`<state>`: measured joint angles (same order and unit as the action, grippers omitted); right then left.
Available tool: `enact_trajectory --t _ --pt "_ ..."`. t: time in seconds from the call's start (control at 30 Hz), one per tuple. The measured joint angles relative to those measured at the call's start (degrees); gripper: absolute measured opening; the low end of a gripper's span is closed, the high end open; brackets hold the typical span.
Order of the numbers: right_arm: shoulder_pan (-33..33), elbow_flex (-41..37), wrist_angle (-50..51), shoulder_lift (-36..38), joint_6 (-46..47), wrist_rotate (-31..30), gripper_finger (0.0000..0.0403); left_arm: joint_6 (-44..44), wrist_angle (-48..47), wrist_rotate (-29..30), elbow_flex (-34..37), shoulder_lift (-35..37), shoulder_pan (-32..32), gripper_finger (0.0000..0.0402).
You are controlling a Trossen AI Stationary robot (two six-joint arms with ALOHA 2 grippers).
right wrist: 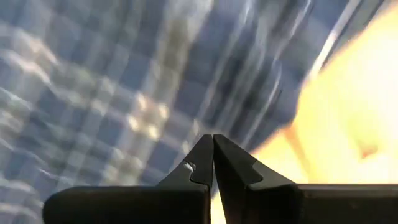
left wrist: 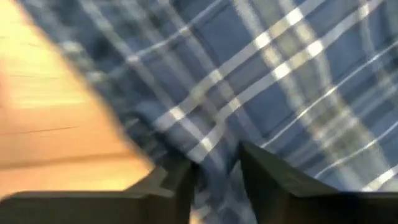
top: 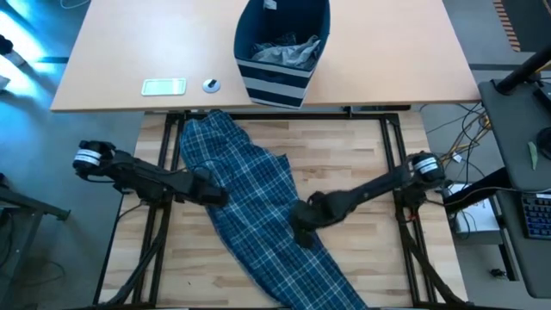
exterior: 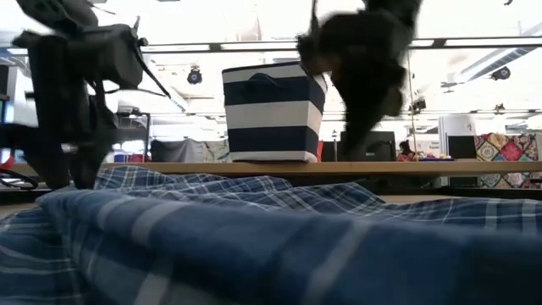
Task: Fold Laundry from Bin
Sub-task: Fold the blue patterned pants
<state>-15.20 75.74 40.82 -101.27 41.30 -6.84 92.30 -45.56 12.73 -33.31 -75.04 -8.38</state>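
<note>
The blue-and-white plaid trousers (top: 258, 207) lie spread slantwise on the wooden table, from the far left to the near right. My left gripper (top: 217, 195) points down at their left edge. Its fingers stand a little apart, with a fold of the plaid cloth (left wrist: 214, 165) between them. My right gripper (top: 303, 234) hovers shut (right wrist: 212, 155) above the right edge of the trousers, clear of them. The bin (top: 280, 52), navy with pale stripes, stands on the far desk with grey laundry (top: 288, 50) inside. My left gripper comes at the trousers from above, pointing down, at their left edge near the wood. A fold of the cloth (left wrist: 205, 146) lies in the gap between the two fingers (left wrist: 267, 177). I cannot tell whether the fingers touch it.
On the far desk, left of the bin, lie a pale flat rectangular thing (top: 164, 86) and a small round thing (top: 211, 84). Bare wood (top: 362, 164) shows to the right of the trousers and at the near left (top: 172, 258).
</note>
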Motion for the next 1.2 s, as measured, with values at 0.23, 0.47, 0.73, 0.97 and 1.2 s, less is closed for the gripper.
enact_trajectory --t 0.23,0.47,0.73,0.97,1.2 --pt "12.37 2.67 -8.71 0.51 -10.76 -3.75 0.0009 -0.26 -19.41 -0.26 -10.02 2.06 -3.56 0.0234" --pt "23.04 2.41 -18.18 -5.96 -12.88 -2.61 0.0009 8.99 -10.08 1.62 -11.08 -1.51 -14.14 0.0277" --pt "29.26 2.62 -17.75 -12.97 -12.42 1.17 0.0009 18.75 -8.82 -0.92 -10.87 -6.22 -21.93 0.0280" --pt "34.61 2.37 -9.97 -10.62 -13.23 0.61 0.0009 20.86 -6.08 0.04 -9.98 -6.19 -22.10 0.0280" --pt "34.12 2.49 -8.86 -1.99 -16.48 -0.83 0.0009 16.26 5.01 7.78 -6.17 -6.00 -13.62 0.0280"
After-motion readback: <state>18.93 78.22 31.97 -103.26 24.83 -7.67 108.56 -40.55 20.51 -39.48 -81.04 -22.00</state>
